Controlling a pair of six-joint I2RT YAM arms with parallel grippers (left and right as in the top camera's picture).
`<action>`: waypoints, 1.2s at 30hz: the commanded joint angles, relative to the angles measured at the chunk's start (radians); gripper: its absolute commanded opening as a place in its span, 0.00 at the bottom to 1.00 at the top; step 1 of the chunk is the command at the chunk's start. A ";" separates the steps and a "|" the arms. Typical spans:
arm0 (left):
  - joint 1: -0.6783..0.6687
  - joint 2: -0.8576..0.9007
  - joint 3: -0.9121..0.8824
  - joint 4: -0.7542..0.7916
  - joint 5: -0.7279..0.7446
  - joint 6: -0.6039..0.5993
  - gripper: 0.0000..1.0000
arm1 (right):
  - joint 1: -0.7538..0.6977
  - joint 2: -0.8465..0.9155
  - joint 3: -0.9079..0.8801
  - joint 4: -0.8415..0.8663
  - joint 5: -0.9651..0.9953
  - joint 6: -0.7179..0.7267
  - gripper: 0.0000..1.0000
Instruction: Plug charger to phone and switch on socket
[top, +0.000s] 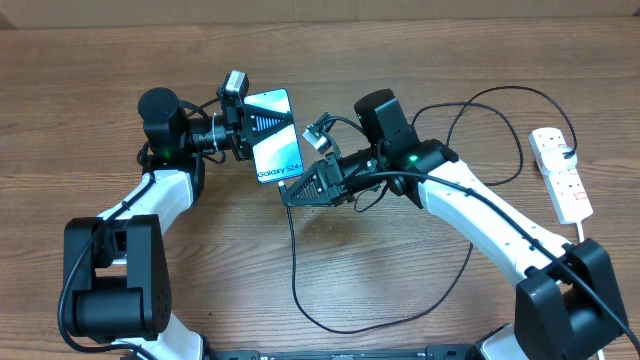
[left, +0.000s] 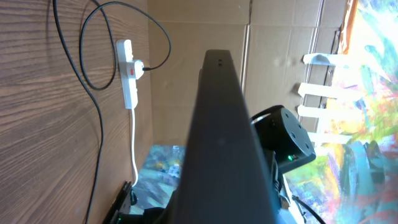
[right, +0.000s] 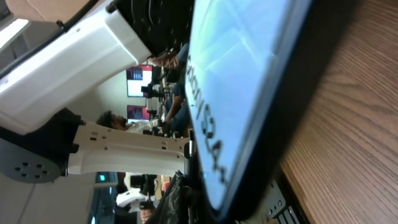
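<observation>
My left gripper (top: 243, 127) is shut on the phone (top: 272, 135) and holds it tilted above the table, its blue screen facing up with "Galaxy S24" at the near short edge. In the left wrist view the phone (left: 221, 137) shows only as a dark edge. My right gripper (top: 293, 190) sits right at that near edge, shut on the end of the charger (top: 294, 260), whose thin black cable trails down across the table. The connector tip is visible. The right wrist view is partly filled by the phone (right: 242, 81). The socket (top: 560, 175) lies far right.
The charger cable loops widely over the table's front and right half toward the white plug (top: 568, 153) in the socket. The socket's white cord (top: 580, 232) runs off toward the front. A cardboard wall (top: 320, 15) closes the back. Both arm bases stand at the front corners.
</observation>
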 joint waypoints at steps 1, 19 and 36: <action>-0.005 -0.032 0.003 0.009 0.008 -0.020 0.04 | -0.014 -0.007 0.002 0.003 0.006 0.015 0.04; -0.006 -0.032 0.003 0.008 -0.022 -0.040 0.04 | -0.014 -0.007 0.002 0.003 0.006 0.015 0.04; -0.006 -0.032 0.003 0.009 -0.018 -0.039 0.04 | -0.014 -0.007 0.002 0.019 0.011 0.019 0.04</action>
